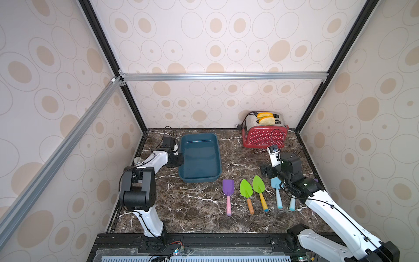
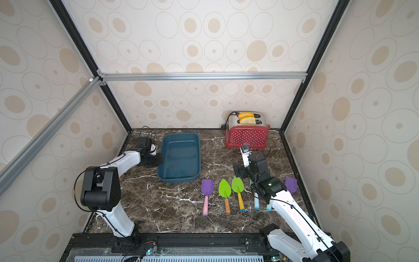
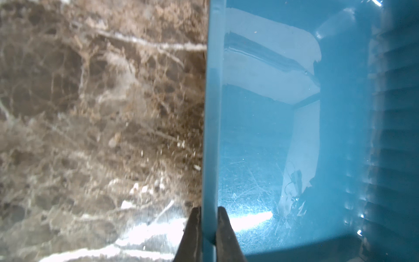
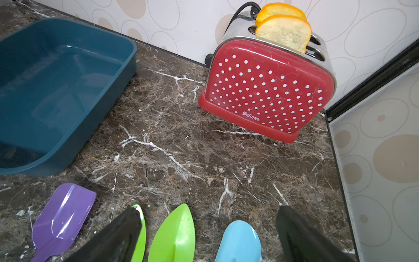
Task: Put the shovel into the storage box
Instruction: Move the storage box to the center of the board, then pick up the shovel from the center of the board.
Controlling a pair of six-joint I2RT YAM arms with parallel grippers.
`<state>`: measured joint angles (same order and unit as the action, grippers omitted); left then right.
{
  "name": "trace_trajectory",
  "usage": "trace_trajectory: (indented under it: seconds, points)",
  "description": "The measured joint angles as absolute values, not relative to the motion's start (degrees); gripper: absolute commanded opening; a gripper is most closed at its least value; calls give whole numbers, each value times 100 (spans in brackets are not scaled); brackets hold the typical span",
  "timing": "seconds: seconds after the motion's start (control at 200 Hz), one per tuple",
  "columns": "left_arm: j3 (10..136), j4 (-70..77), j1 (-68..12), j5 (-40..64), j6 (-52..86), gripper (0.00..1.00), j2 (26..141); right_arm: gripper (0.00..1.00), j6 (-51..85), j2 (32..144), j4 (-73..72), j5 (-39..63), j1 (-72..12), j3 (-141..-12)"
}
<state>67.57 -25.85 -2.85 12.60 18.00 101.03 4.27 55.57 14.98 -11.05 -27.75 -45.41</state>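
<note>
Storage box (image 1: 200, 158), a shallow dark teal-blue rectangular plastic tub with rounded corners, is the biggest thing on the brown, white-veined marble desk (image 1: 192, 204). It is empty: no shovel lies in it yet. Well apart from the box, off its far corner, stands a red white-dotted toaster (image 1: 264, 138) with two bread slices (image 4: 283, 31) in its slots (no part of this job).

Just past the box's near end lies a row of plastic toy shovels, with their handles pointing away from the box, presumably so each is free to grasp. Nearest the box is a purple square-bladed shovel (image 1: 228, 190) with a pink handle. Next come a green leaf-bladed shovel (image 1: 246, 189) with an orange handle and a second green shovel (image 1: 258, 184) with a yellow handle. Farthest are two shovels with light blue handles and another purple one.

The left hand (image 3: 209, 208) is clamped on the box's long wall, on the side away from the toaster, one finger inside and one outside, probably to keep the tub from sliding. The right hand (image 4: 207, 208) hangs spread wide and empty over the blades in the middle of the row, likely lining up a pick. Which shovel it means to take I cannot tell.
</note>
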Motion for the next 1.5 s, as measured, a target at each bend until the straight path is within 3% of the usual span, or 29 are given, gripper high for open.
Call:
trace_trajectory:
  seconds: [0.09,0.265,0.466,0.656,0.776,0.871,0.976,1.172,1.497]
  points:
    - [6755,-2598,-296,1177,1772,26,10097,100,443,5636,1500,-1046,-2775,-4541]
    - [6810,-2661,-298,1009,1734,36,10099,100,475,5736,1507,-932,-2786,-4541]
    - [7314,-2727,-301,989,1739,39,9880,100,572,5835,1564,-801,-2836,-4545]
    - [7454,-2711,-346,1076,1774,42,8934,100,786,5896,1804,-637,-2980,-4569]
    - [7155,-2530,-670,1109,1870,46,8267,82,1063,5931,2110,-532,-3011,-4582]
    - [6720,-2405,-1020,1103,1979,49,7859,84,1271,5970,2355,-255,-3109,-4591]
    - [6412,-2318,-1260,1103,2075,51,7682,91,1466,6224,2755,32,-3723,-4700]
    - [6361,-2206,-1264,950,2145,57,7642,91,2132,6792,2978,167,-5057,-4812]
    - [6132,-1833,-1264,956,2303,59,7218,88,3321,8543,2794,-642,-6392,-5201]
